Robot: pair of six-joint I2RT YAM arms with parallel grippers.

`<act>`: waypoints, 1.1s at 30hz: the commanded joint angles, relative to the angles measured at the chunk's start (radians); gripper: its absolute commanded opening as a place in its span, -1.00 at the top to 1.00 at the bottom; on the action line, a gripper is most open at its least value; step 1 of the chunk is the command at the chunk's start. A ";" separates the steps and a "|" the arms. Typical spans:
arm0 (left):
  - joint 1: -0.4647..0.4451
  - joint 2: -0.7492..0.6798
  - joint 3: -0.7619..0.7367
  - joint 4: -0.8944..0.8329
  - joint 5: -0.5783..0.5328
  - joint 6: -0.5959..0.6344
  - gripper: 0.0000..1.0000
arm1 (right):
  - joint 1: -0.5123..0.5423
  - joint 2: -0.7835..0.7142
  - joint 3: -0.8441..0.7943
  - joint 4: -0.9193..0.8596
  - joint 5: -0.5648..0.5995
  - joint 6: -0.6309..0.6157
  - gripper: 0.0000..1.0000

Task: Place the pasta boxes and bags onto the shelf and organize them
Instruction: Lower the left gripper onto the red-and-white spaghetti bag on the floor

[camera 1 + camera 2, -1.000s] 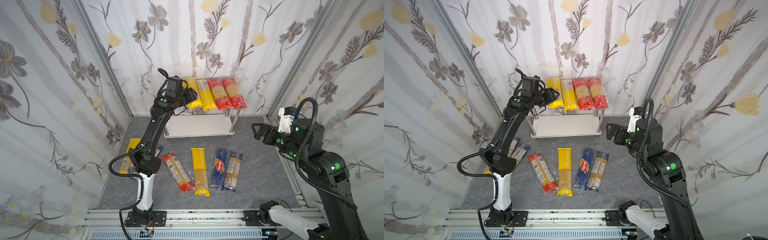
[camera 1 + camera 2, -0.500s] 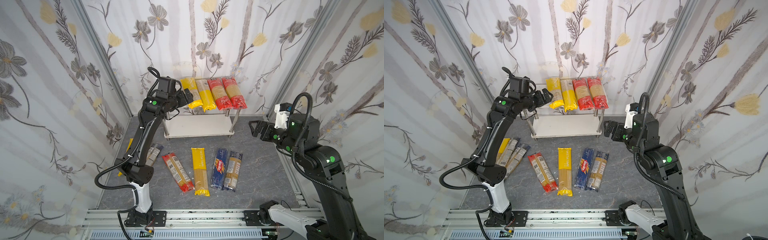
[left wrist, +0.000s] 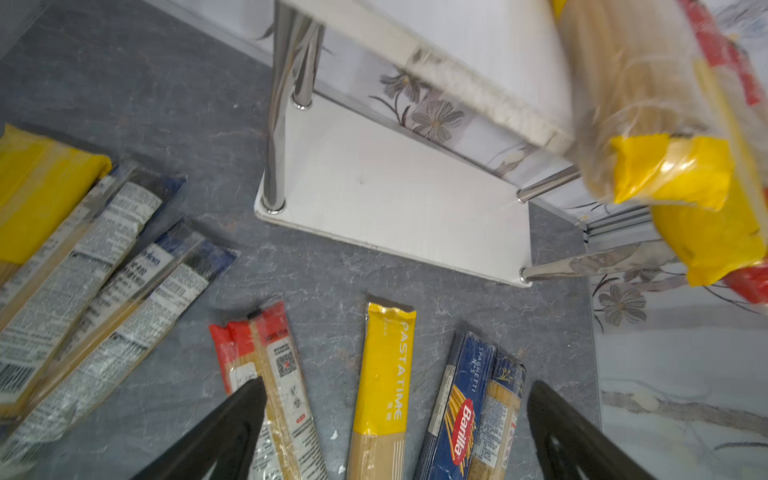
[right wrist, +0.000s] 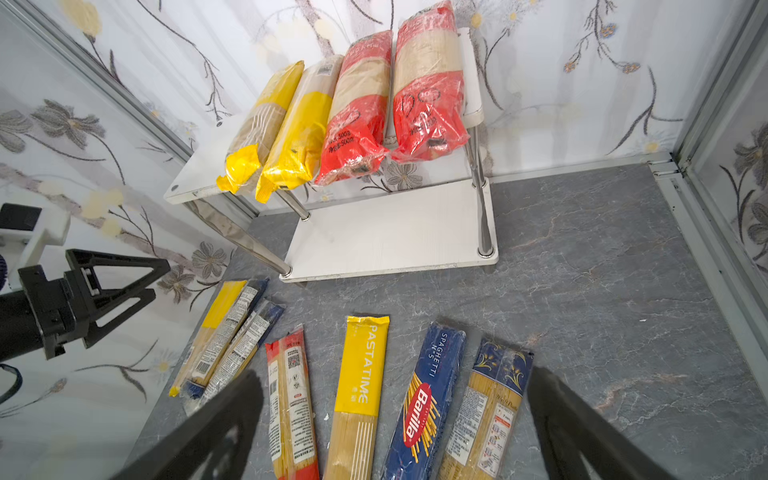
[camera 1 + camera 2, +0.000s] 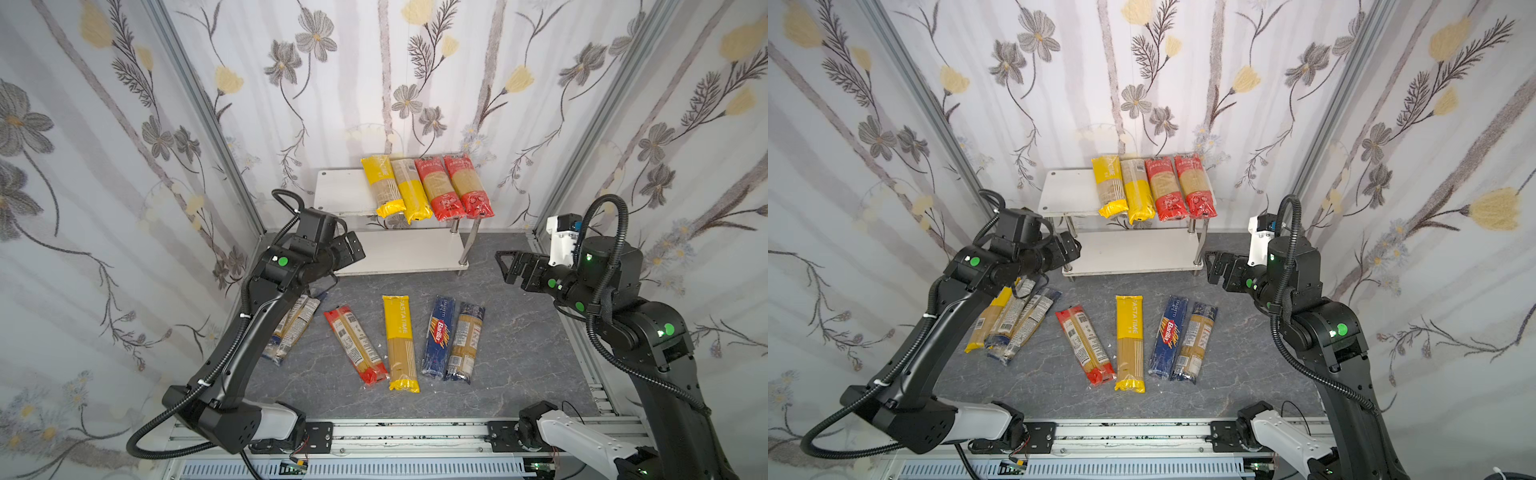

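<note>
Lying side by side on the upper board of the shelf (image 5: 336, 191), at twelve o'clock of the floor in both top views, were four packs. A pair of yellow-ended bags (image 5: 388, 187) sat toward nine o'clock and a pair of red-ended bags (image 5: 453, 187) toward three o'clock, their near ends overhanging the front edge. Toward six o'clock from the shelf, on the grey floor (image 5: 519, 353), lay a row: a red-ended pack (image 5: 355, 347), a yellow PASTATIME pack (image 5: 400, 343), the dark-blue Barilla box (image 5: 438, 336) and, touching it, a dark-blue-ended bag (image 5: 464, 343). At nine o'clock of that row a cluster of three packs (image 5: 1013, 320) lay partly under the left arm (image 5: 249, 332). The left gripper (image 5: 353, 249) hovered at the shelf's eight o'clock corner, jaws spread wide, holding nothing. The right gripper (image 5: 509, 266) hung at the shelf's four o'clock, equally wide apart and empty.
</note>
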 commanded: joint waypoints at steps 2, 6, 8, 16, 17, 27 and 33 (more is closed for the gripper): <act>-0.097 -0.142 -0.225 0.008 -0.118 -0.170 -1.00 | 0.047 -0.035 -0.052 -0.030 -0.014 0.016 -0.99; -0.246 -0.223 -0.421 0.019 -0.190 -0.322 -1.00 | 0.129 -0.094 -0.129 -0.040 0.005 0.062 -0.99; -0.327 -0.246 -0.506 0.029 -0.214 -0.410 -1.00 | 0.183 -0.132 -0.179 -0.036 0.011 0.102 -0.99; -0.538 -0.237 -0.729 0.082 -0.283 -0.644 -1.00 | 0.415 -0.272 -0.365 -0.029 0.097 0.274 -0.99; -0.547 -0.232 -0.749 0.098 -0.280 -0.654 -1.00 | 0.427 -0.281 -0.381 -0.032 0.101 0.285 -0.99; -0.554 -0.186 -0.882 0.257 -0.227 -0.670 -1.00 | 0.589 -0.289 -0.526 0.058 0.096 0.363 -0.99; -0.545 -0.167 -0.935 0.334 -0.205 -0.670 -1.00 | 0.663 -0.232 -0.567 0.124 0.094 0.383 -0.99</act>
